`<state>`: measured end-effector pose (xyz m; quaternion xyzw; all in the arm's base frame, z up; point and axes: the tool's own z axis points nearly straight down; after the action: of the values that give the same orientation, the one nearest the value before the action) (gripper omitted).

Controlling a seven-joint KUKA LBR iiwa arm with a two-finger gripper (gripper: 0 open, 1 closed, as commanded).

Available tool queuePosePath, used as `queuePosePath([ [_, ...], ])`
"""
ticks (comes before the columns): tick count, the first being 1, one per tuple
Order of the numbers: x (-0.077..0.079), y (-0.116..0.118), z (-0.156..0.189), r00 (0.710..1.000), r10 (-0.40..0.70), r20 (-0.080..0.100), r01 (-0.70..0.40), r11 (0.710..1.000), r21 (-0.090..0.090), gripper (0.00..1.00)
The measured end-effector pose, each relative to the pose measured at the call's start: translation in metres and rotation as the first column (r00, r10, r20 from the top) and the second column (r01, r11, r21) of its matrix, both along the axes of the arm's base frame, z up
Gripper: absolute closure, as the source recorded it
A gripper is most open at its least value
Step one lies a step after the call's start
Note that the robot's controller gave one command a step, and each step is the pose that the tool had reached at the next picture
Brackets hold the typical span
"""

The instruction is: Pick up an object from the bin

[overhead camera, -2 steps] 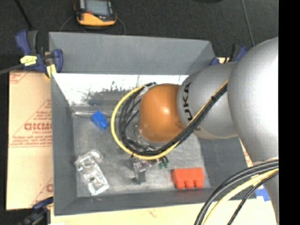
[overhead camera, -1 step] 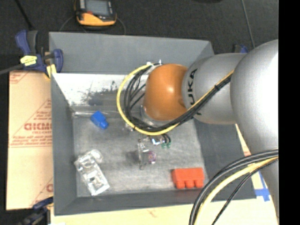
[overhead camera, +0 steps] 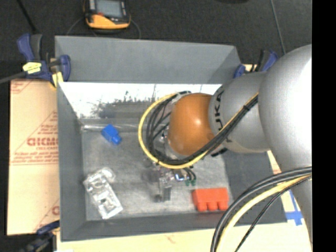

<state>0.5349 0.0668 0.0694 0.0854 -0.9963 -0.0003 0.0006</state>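
Grey bin: gripper low over the floor's lower middle, between clear plastic packet and orange brick, touching neither; claw state can't tell; blue block further up-left

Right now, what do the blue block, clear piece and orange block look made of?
Blue block: likely plastic, matte, solid colour.
Clear piece: probably thin transparent plastic, glossy, bright glints.
Orange block: plastic by the look, matte, moulded segments.

Small block back-left; packet front-left; brick front-right; claw between packet and brick
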Motion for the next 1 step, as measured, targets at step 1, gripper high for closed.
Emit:
queuePosePath([
  [1, -0.0062, -0.0269, 0.0128, 0.995, -0.097, 0.001, 0.097, 0.995, -0.001, 0.0],
])
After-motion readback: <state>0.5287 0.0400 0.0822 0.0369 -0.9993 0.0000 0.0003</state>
